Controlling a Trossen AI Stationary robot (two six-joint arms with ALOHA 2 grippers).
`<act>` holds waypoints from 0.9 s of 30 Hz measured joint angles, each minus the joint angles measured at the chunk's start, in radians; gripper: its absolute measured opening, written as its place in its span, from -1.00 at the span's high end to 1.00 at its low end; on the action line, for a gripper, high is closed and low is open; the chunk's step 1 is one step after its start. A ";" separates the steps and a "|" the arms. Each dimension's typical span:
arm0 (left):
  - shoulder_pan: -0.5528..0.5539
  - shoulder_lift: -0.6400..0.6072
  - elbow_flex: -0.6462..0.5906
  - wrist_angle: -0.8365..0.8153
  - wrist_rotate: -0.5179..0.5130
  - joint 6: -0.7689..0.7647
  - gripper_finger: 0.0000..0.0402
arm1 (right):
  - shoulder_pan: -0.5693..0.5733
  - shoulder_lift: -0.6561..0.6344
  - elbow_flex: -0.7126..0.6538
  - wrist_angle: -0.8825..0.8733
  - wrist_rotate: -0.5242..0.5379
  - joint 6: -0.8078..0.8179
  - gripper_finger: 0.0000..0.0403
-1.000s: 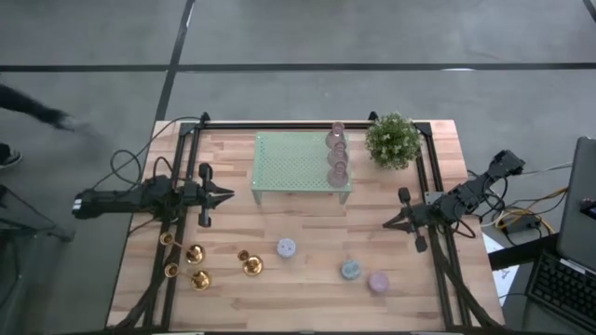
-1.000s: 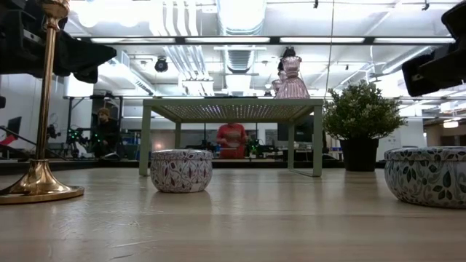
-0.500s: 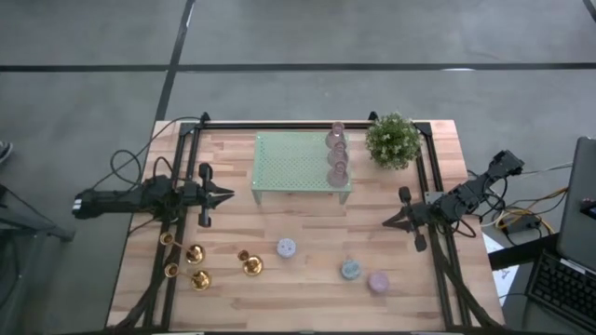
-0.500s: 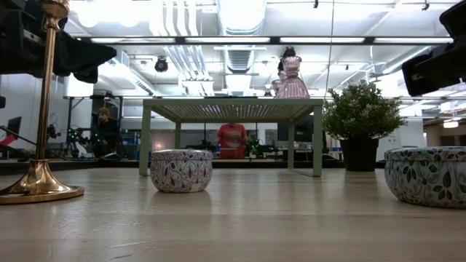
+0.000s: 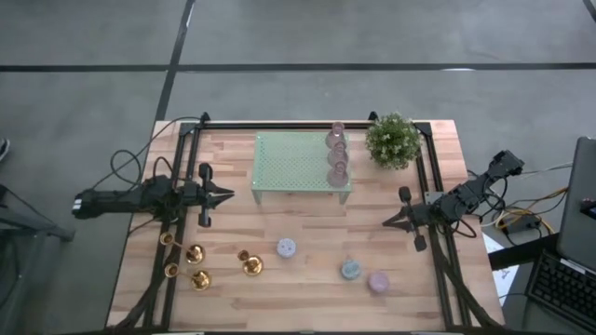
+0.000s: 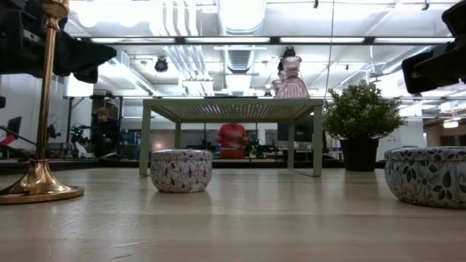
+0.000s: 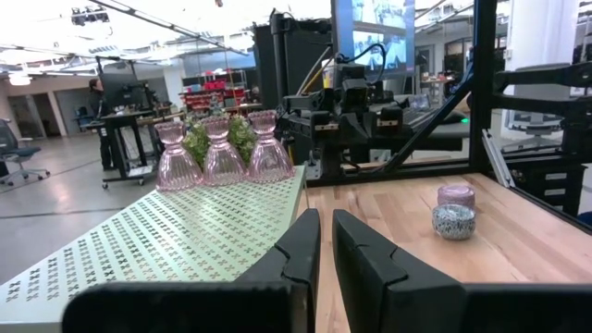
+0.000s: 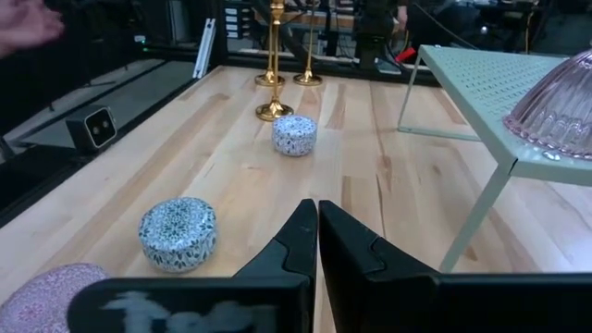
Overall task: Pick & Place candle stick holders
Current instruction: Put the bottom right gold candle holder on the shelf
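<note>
Three gold candle stick holders stand upright on their round bases near the table's front left: one (image 5: 195,253), one (image 5: 200,279) and one (image 5: 251,267). The low view shows one holder (image 6: 44,102) close by at the left, and the right wrist view shows all three far off. My left gripper (image 5: 228,195) hovers shut at the table's left side, pointing level toward the green shelf (image 5: 300,160). My right gripper (image 5: 386,223) hovers shut at the right side, pointing slightly down toward the table's middle. Each wrist view shows its own gripper, left (image 7: 326,242) and right (image 8: 317,231), with nothing between the fingers.
Three squat candles (image 5: 286,247) (image 5: 350,270) (image 5: 377,282) sit along the front. The green perforated shelf carries three pink glass pieces (image 5: 337,156) on its right end. A potted plant (image 5: 393,140) stands at the back right. A person's hand (image 8: 23,23) shows beyond the table.
A person blurred at the far left of the high view has moved mostly out of that picture, with a shoe still showing at its left edge. Both arms and all things on the table have kept still.
</note>
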State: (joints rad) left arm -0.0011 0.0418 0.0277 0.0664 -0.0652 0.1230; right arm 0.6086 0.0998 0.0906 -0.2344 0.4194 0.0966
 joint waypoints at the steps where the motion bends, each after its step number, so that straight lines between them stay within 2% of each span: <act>1: 0.000 0.000 0.000 0.004 0.000 0.000 0.82 | 0.000 0.000 0.000 0.000 0.000 -0.001 0.96; 6: 0.000 0.000 0.001 0.008 -0.007 -0.010 0.82 | 0.000 0.000 0.000 0.000 0.000 -0.003 0.96; 11: 0.000 0.000 0.000 0.042 -0.060 -0.013 0.82 | 0.000 0.000 0.000 0.000 0.000 -0.003 0.96; 20: 0.000 0.002 0.000 0.040 -0.060 -0.020 0.82 | 0.000 0.001 0.000 0.000 0.000 0.000 0.96; 25: -0.001 0.002 0.000 0.252 -0.034 -0.315 0.82 | 0.000 0.002 0.000 0.000 0.000 -0.003 0.96; 27: -0.001 0.002 0.000 0.368 -0.041 -0.379 0.82 | 0.000 0.001 0.000 0.000 0.000 -0.001 0.96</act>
State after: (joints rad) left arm -0.0018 0.0441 0.0277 0.4340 -0.1067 -0.2555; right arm 0.6086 0.1009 0.0902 -0.2340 0.4198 0.0957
